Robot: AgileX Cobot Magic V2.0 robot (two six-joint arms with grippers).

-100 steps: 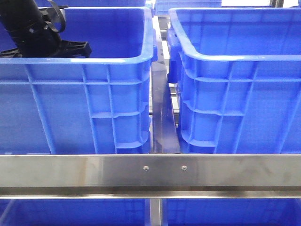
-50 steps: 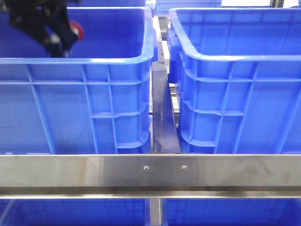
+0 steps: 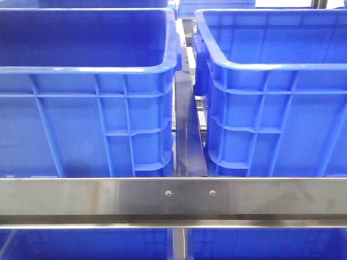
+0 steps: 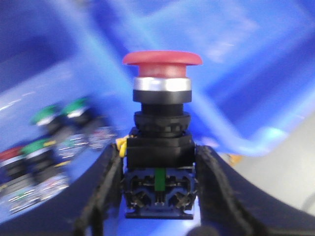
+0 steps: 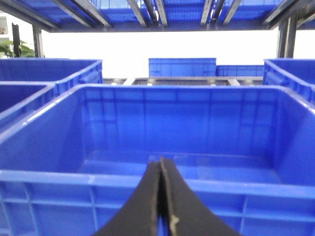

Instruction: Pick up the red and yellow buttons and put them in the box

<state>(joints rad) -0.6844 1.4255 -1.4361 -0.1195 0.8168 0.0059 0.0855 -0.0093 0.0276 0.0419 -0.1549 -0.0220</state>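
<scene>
My left gripper (image 4: 158, 153) is shut on the black body of a red button (image 4: 162, 59), whose mushroom cap stands upright above the fingers. It hangs over the inside of a blue crate (image 4: 246, 98), and the picture is blurred. No yellow button shows clearly. My right gripper (image 5: 161, 164) is shut on nothing and sits just before the near rim of an empty blue box (image 5: 182, 128). Neither gripper appears in the front view, which holds two look-alike blue crates, left (image 3: 87, 70) and right (image 3: 271, 67).
Several green-capped buttons (image 4: 49, 113) and a red-capped one (image 4: 10, 153) lie blurred on the crate floor below the left gripper. A steel rail (image 3: 173, 197) crosses the front. A narrow gap with a metal strip (image 3: 187, 130) separates the two crates. More crates (image 5: 182, 66) stand behind.
The left arm lifted out of the left crate with the red button and has gone up out of the front view.
</scene>
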